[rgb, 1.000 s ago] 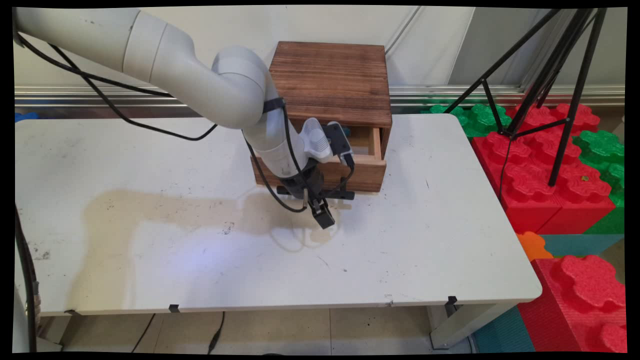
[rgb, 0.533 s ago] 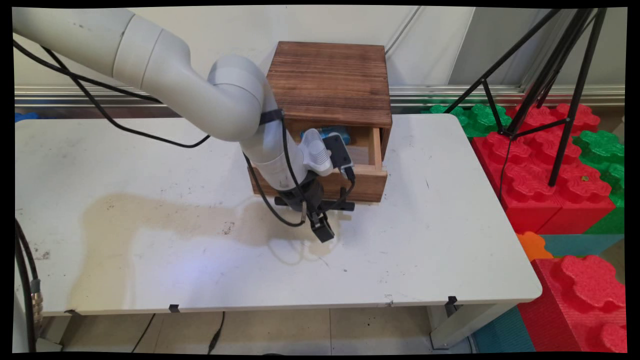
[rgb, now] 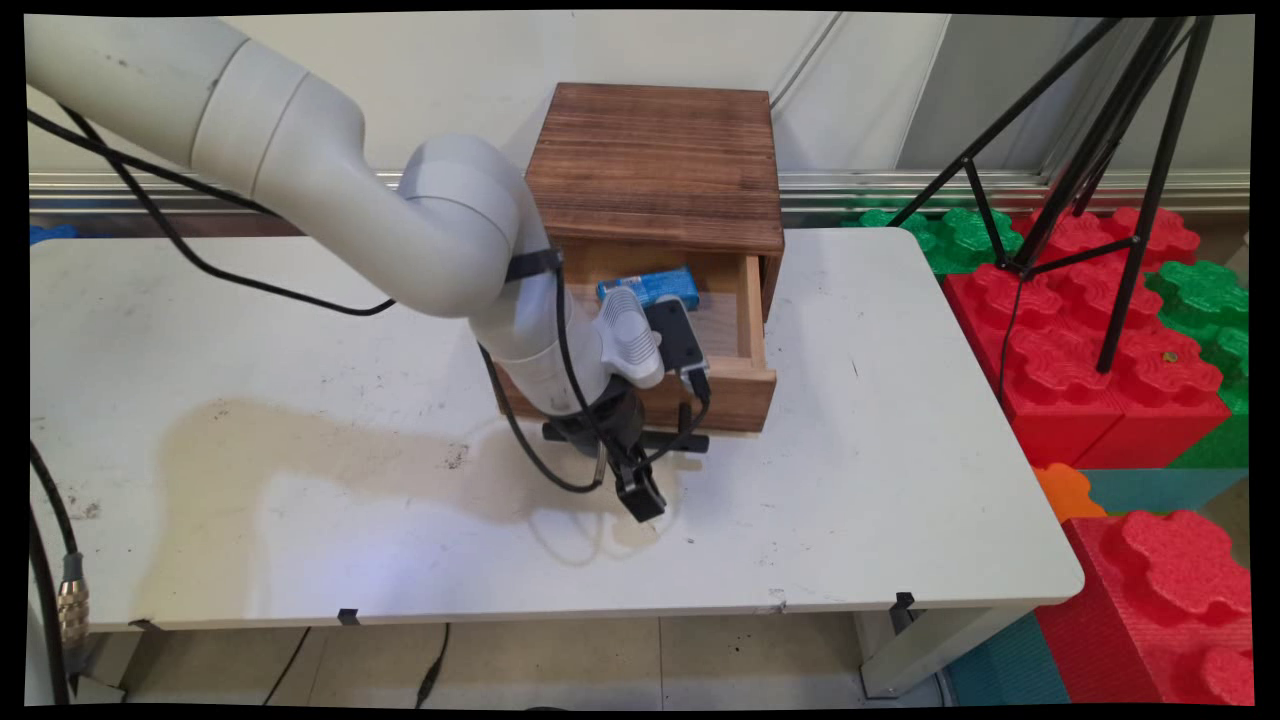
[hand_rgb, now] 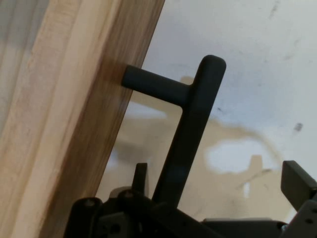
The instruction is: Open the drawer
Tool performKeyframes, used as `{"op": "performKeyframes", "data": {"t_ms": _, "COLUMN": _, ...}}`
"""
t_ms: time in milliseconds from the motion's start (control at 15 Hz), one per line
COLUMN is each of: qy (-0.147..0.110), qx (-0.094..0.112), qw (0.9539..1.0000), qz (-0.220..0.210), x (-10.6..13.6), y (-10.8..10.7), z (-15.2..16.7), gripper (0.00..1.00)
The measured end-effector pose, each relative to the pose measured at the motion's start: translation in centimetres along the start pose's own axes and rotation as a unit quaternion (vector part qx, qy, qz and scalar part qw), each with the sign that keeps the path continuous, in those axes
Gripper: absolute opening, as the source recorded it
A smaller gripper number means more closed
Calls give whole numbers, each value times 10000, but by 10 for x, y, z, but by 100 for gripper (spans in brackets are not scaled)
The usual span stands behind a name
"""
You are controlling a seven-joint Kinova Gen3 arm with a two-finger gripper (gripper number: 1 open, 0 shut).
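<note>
I see my end effector [rgb: 640, 478] at the front of the wooden box [rgb: 655, 170], its fingers spread wide with the black drawer handle [hand_rgb: 190, 129] running between them. The drawer [rgb: 740, 385] is pulled out toward six o'clock over the surface [rgb: 880, 480]; a blue packet [rgb: 648, 286] lies inside, toward twelve.

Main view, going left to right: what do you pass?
Black cables, white arm, gripper at the drawer handle, blue packet in the open drawer, bare table, red foam blocks.
</note>
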Motion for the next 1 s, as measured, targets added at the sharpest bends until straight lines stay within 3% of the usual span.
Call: {"op": "performKeyframes", "data": {"t_ms": 1000, "qy": -59, "qx": -152, "qw": 9998, "qz": 133, "x": -15, "y": 45, "z": -12, "gripper": 100}}
